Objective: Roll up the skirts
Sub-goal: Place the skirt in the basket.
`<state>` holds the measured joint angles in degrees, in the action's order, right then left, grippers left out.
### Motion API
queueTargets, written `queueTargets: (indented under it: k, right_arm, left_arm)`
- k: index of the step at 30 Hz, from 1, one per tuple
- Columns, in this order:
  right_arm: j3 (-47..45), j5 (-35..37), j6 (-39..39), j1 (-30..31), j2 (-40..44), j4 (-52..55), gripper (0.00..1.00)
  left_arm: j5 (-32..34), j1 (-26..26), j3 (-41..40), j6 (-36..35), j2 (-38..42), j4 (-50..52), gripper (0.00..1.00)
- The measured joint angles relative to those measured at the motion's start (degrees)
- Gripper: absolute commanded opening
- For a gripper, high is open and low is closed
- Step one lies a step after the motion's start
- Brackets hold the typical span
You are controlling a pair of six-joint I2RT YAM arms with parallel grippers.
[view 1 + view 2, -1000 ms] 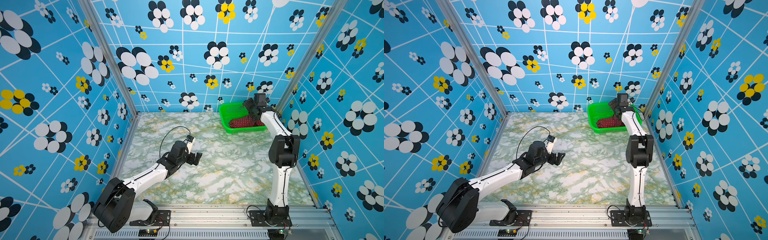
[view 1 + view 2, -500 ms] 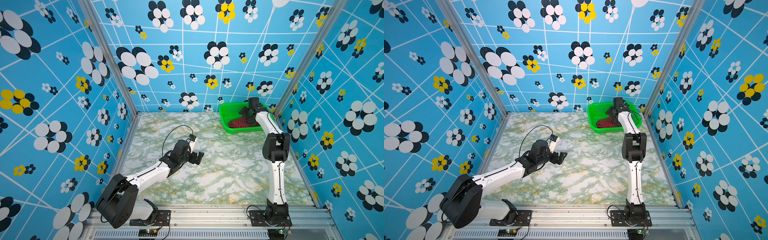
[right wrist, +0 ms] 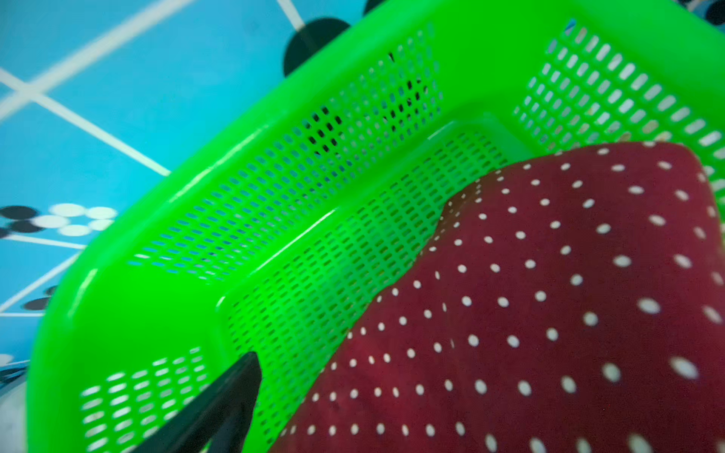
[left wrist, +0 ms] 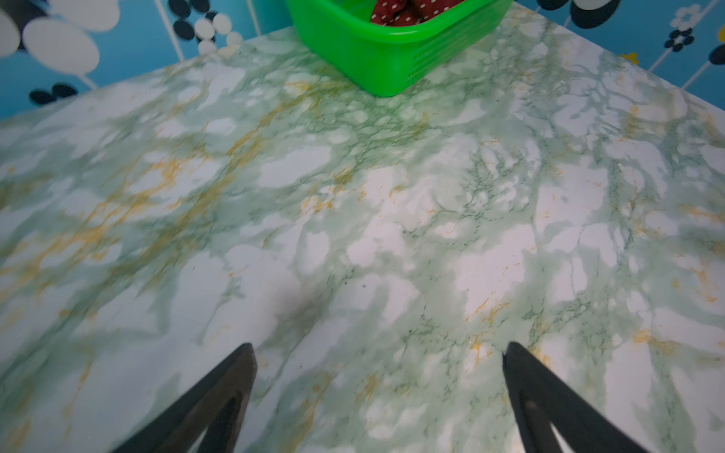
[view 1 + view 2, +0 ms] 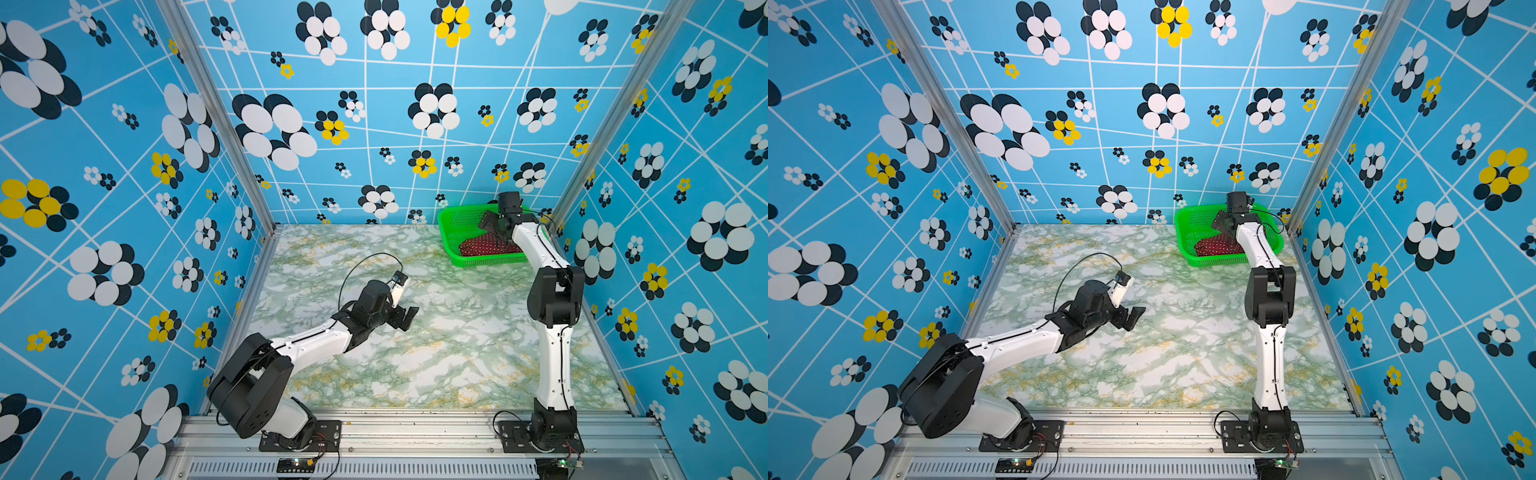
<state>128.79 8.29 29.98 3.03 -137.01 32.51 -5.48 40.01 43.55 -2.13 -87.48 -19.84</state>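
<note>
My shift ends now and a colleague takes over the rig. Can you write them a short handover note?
Left pincer: open, empty, over the table, apart from the green basket.
Right pincer: open, reaching into the basket over the skirt, gripping nothing.
Skirt: bunched inside the basket, at the table's far right corner.
Done: nothing yet.
Left: lift the skirt out, spread it on the table, roll it up.

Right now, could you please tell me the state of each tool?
Left tool: open, empty, above the table.
Right tool: open, holding nothing, above the basket with the skirt.
</note>
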Motion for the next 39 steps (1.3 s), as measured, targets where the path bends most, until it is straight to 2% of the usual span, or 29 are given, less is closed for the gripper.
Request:
queueTargets:
  k: [3,9,12,18,23,30,35,39]
  right_arm:
    - [0.46,-3.37,0.48,0.00,0.00,-0.52,0.99]
    - [-1.14,-8.85,1.86,0.00,0.17,-1.33,0.99]
    - [-5.03,-11.02,2.67,-0.07,0.92,-2.67,0.99]
    - [-13.86,-15.02,4.87,-0.28,3.26,-6.43,0.99]
    - [-19.37,-18.69,7.69,-1.20,5.73,-10.49,0.99]
    - [-28.39,-23.43,12.22,-2.49,8.96,-17.92,0.99]
    - [-33.16,-25.09,14.27,-2.71,12.11,-20.87,0.99]
    - [-37.57,-25.64,14.64,-2.69,16.17,-21.22,0.99]
  left_arm:
    - [-2.25,2.56,6.14,-7.17,-9.51,-6.71,0.99]
    - [-4.42,2.38,28.46,-18.62,-30.29,-14.49,0.97]
    - [-7.23,1.73,41.29,-20.70,-38.21,-14.29,0.95]
    - [-12.87,1.95,65.44,-22.16,-52.11,-12.92,1.00]
    - [-15.47,3.76,80.61,-23.85,-63.25,-8.35,1.00]
    - [-17.09,6.14,79.43,-25.83,-66.93,-8.44,0.98]
    - [-16.55,5.86,76.63,-27.06,-66.23,-12.44,0.83]
    - [-15.72,5.44,68.89,-26.95,-63.19,-17.44,0.71]
